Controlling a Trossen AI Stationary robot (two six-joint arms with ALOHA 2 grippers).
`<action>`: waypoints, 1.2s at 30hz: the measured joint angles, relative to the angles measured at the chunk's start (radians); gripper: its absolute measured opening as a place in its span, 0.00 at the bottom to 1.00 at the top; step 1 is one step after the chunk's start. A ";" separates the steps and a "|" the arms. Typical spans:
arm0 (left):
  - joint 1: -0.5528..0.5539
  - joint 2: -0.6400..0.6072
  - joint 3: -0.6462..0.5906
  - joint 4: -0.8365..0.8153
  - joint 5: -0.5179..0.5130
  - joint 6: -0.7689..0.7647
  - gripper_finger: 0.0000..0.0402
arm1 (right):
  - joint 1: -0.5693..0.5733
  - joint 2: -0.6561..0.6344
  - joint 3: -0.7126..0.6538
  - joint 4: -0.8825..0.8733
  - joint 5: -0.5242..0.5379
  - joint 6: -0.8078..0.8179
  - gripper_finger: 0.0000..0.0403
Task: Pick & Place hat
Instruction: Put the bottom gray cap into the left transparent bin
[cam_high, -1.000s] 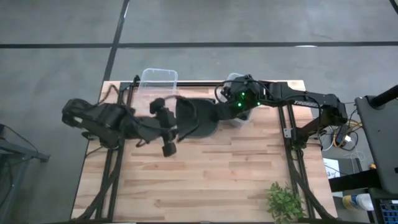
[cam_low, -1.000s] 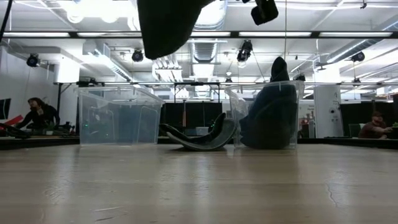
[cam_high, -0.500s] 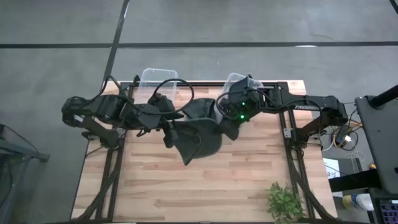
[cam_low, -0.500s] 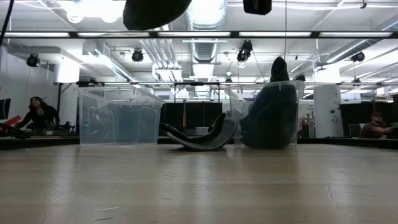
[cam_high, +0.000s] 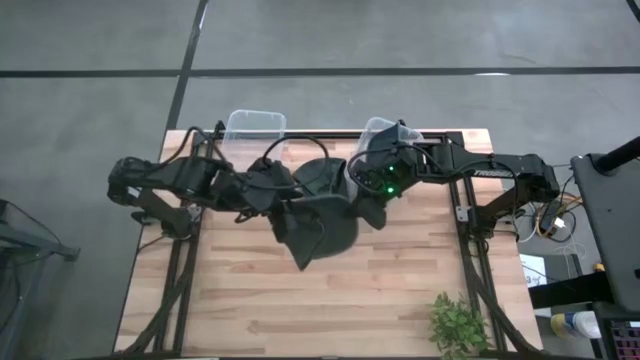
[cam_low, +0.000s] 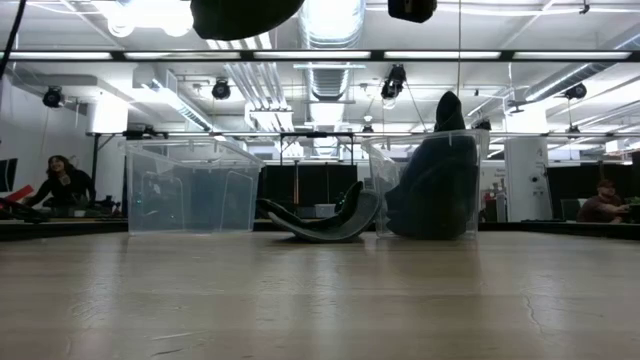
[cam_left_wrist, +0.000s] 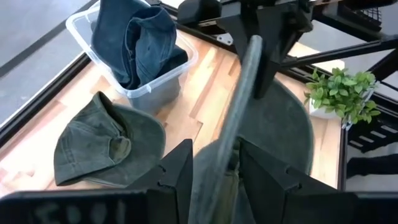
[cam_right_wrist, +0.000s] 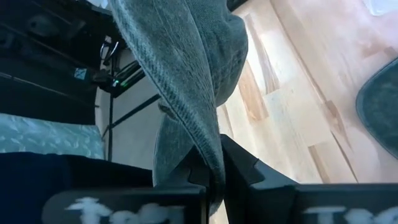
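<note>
A dark green cap hangs in the air over the middle of the table, between both arms; the low view shows only its underside at the top of the picture. My left gripper is part open around its left side and my right gripper is shut on its right side. A second green cap lies on the wood, crown side down with its brim curling up, beside the right bin, which holds dark blue caps. My left gripper has the cap's stiff brim between its two part-open fingers, edge-on, coming level from the table's left. The cap is lifted clear of the table. My right gripper pinches a fold of the cap's cloth edge between its fingers, coming from the table's right. The cloth runs away from the fingers in a ridge, and the cap is clear of the table.
A clear bin stands at the far left with nothing visible in it, and the right bin stands at the far edge. A small plant stands at the near right corner. Bare wood spreads along the near side. People sit in the room behind.
The right gripper has carried the cap toward the table's near side. The cap has risen and turned more level. The left gripper has barely moved and now has the cap's brim between its fingers.
</note>
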 joint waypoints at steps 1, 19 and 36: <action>0.003 0.002 0.000 0.000 0.000 -0.003 0.31 | 0.000 0.000 0.000 0.000 -0.007 0.000 0.03; 0.063 0.003 -0.002 -0.004 0.108 -0.008 0.02 | 0.000 0.000 0.000 -0.022 -0.003 -0.008 0.08; 0.080 -0.089 -0.002 -0.199 -0.093 -0.091 0.02 | 0.000 -0.014 0.000 -0.026 0.024 -0.050 0.47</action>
